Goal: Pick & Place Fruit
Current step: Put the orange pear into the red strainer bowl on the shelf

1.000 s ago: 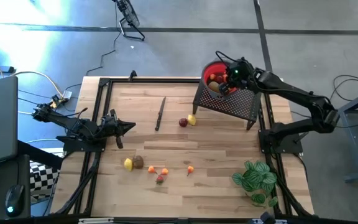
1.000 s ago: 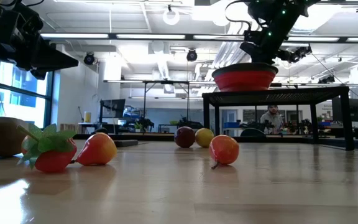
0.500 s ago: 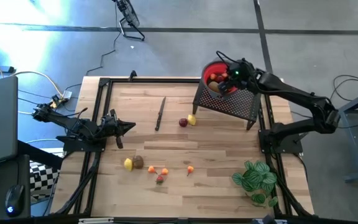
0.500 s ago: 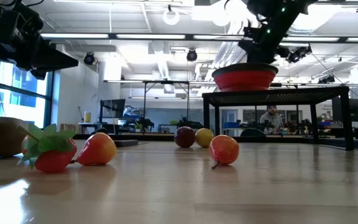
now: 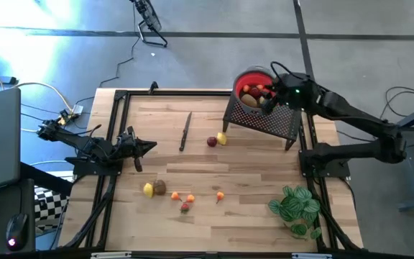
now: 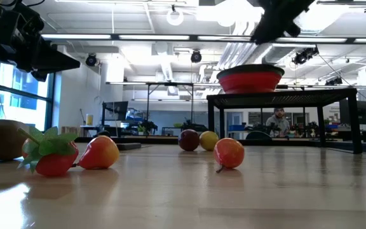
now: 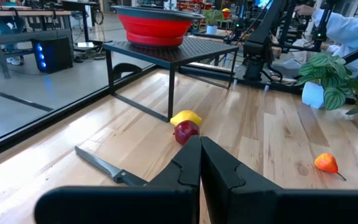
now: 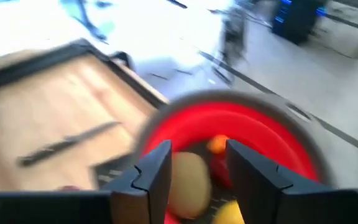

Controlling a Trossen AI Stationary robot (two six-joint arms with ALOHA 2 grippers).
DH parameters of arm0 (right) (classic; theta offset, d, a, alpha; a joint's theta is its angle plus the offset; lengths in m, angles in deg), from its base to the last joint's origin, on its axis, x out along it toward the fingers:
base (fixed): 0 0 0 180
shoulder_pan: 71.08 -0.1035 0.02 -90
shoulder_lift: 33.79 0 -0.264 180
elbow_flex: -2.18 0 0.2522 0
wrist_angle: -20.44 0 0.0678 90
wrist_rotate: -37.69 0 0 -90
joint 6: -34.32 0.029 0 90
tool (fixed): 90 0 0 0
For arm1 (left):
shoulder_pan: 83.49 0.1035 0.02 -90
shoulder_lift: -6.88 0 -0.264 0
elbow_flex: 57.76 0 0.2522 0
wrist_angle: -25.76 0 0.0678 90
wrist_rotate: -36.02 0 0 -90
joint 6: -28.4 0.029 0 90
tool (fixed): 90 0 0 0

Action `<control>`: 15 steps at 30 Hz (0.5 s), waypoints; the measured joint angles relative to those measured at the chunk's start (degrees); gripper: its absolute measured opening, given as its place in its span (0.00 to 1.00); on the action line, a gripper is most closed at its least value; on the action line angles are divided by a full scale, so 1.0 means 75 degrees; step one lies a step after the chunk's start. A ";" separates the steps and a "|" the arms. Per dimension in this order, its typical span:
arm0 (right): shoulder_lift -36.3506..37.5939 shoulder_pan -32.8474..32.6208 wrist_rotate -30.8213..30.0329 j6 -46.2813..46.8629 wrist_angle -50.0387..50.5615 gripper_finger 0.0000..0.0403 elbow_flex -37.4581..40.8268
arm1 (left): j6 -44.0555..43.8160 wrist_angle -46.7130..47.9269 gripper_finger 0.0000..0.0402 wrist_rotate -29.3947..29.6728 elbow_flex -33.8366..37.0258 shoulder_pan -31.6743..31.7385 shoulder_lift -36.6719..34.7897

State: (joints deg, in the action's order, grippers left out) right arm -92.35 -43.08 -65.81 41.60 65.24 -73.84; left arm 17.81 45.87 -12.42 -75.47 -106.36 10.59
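Note:
The red bowl stands on a black mesh stand at the table's far right and holds several fruit. My right gripper hovers open above the bowl's right side with nothing between its fingers. A red and a yellow fruit lie on the wood in front of the stand. Several more fruit, yellow, brown, orange and red, rest near the front edge, with one orange piece apart. My left gripper waits shut at the table's left.
A thin dark knife lies on the table left of the stand. A green leafy plant stands at the near right corner. A black frame borders the table. A person shows beyond the table's right side.
My right gripper has risen out of the red bowl and drawn back toward the table's right edge, most of it in the last half second. The fruit on the table and my left arm have kept still.

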 joint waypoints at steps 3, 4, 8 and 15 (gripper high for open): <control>0.0252 -0.0263 0.0474 0.0001 -0.0025 0.35 0.0000 | -0.0003 0.0002 0.00 0.0000 0.0000 -0.0001 -0.0003; 0.0306 -0.0359 0.0624 0.0003 -0.0052 0.35 0.0000 | -0.0003 0.0001 0.00 0.0000 0.0000 -0.0003 -0.0003; 0.0406 -0.0719 0.1247 0.0007 -0.0059 0.35 0.0000 | -0.0003 0.0003 0.00 0.0000 -0.0003 -0.0003 -0.0003; 0.0380 -0.1468 0.1610 0.0004 -0.0058 0.35 0.0000 | -0.0003 0.0000 0.00 0.0000 0.0000 0.0000 -0.0003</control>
State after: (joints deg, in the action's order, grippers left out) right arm -89.50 -54.09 -53.74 41.63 64.80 -73.84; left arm 17.79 45.87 -12.42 -75.47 -106.36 10.57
